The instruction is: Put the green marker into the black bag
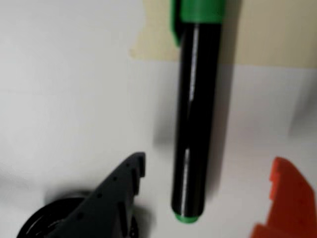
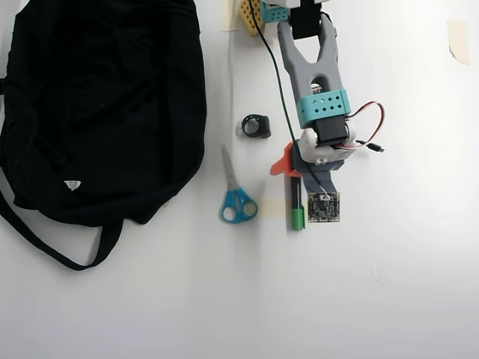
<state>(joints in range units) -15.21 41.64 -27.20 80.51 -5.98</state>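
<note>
**Fingers spread on either side of the marker, bag well off to the side**

Marker first: the slim black-barrelled green marker (image 1: 194,124) with its bright green cap lies flat on the white table (image 1: 69,99), and in the wrist view it runs lengthwise between your fingers, cap at the top, small green end at the bottom. The dark finger (image 1: 116,193) sits to its left and the orange finger (image 1: 287,198) to its right, both apart from the barrel, so the gripper (image 1: 205,171) is released and holds nothing. That straddle looks deliberate: the barrel lies across the closing line, so a squeeze would catch it at its lower half.

In the overhead view the marker (image 2: 297,203) lies under the arm's wrist, beside the blue-handled scissors (image 2: 236,196), with a small black ring-like object (image 2: 257,126) farther up. The large soft black fabric bag (image 2: 97,112) lies well apart at the left; I cannot tell where its opening is.

Judging by this, you are at the grasp step. The orange finger has more gap to close than the dark one, so expect the round barrel to roll or shift as they meet.
</note>
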